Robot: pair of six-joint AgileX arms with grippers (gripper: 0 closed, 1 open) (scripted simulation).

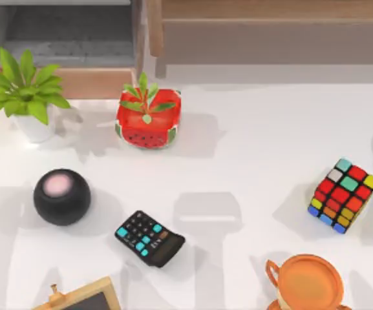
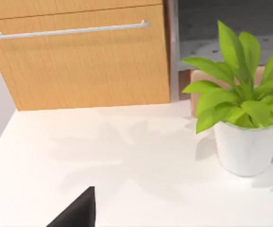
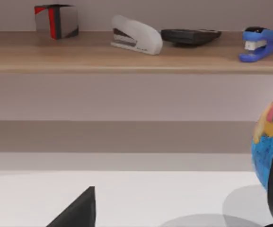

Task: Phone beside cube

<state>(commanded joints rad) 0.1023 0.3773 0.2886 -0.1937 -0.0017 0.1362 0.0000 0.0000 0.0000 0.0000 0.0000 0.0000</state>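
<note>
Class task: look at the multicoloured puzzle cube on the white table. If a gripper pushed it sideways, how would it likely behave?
The black-edged puzzle cube with coloured stickers sits on a flat face, so it would probably slide, not roll. Its boxy shape looks rigid and unlikely to tip. The smooth white table may let it skid easily.

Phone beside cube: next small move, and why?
Probably reach first: move the left gripper over the table toward the phone. The cube sits at the table's right; the dark slab near the middle is the teal-keyed phone, the target.
</note>
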